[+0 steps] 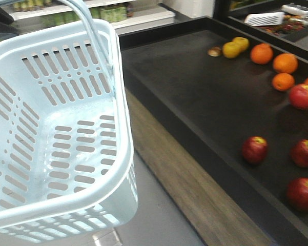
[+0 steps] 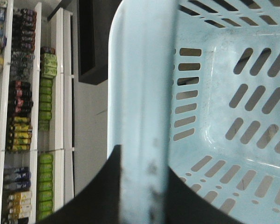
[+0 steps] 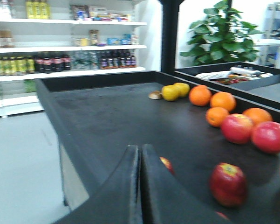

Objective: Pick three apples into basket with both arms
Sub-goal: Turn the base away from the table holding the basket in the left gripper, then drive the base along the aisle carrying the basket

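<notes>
Three dark red apples lie on the black counter at the right: one (image 1: pixel 254 149), a second (image 1: pixel 304 152) and a third (image 1: pixel 302 193). The pale blue basket (image 1: pixel 20 128) hangs empty at the left, beside the counter. My left gripper (image 2: pixel 144 186) is shut on the basket handle (image 2: pixel 140 93), with the basket's inside (image 2: pixel 233 93) below it. My right gripper (image 3: pixel 140 149) is shut and empty above the counter's near edge. One apple (image 3: pixel 228 183) lies to its right, and another (image 3: pixel 167 164) peeks out behind the right finger. Only part of my left gripper shows in the front view.
Brighter red apples (image 3: pixel 237 128), oranges (image 1: pixel 285 63) and yellow fruits (image 1: pixel 231 49) lie further back on the counter (image 1: pixel 194 92), which has a raised rim. Shop shelves with bottles (image 3: pixel 60 60) stand behind. A second tray with items (image 1: pixel 266 19) is at the far right.
</notes>
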Available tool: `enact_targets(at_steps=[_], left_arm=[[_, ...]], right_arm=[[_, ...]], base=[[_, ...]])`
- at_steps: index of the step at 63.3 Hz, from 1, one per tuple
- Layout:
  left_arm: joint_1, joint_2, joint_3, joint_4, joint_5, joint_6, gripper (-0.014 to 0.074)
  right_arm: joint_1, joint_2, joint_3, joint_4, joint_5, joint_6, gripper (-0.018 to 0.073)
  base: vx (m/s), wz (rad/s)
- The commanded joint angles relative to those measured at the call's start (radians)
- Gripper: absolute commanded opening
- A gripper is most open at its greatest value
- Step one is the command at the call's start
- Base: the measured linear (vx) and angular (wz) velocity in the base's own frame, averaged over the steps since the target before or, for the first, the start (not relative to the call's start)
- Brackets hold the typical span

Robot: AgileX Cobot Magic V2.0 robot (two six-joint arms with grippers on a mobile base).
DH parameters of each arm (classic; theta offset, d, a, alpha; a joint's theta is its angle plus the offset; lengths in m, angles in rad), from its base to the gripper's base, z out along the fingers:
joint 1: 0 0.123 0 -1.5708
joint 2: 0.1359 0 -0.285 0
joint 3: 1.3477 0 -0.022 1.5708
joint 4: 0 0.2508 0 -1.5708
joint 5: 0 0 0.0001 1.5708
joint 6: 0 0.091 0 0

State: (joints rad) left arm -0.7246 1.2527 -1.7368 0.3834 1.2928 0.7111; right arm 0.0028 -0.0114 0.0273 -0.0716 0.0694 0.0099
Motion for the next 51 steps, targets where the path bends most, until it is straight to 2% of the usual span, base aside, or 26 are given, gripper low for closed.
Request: enact_targets(at_steps=[1,27,51], left_arm=[[0.001,-0.025,-0.033,0.023,-0.044,-0.009,-0.0006],[0.001,-0.026,-0.033,0.023,-0.044,-0.009,-0.0006],[0.001,-0.026,-0.033,0.023,-0.044,-0.009,-0.0006]], right_arm=[[-0.001,-0.014,0.014,-0.011,-0.078,-0.010,-0.0009],[-0.001,-0.014,0.014,-0.011,-0.078,-0.010,-0.0009],[-0.001,-0.014,0.014,-0.011,-0.078,-0.010,-0.0009]], base=[[-0.01,0.48],[0.02,0.47],[0.07,0.33]])
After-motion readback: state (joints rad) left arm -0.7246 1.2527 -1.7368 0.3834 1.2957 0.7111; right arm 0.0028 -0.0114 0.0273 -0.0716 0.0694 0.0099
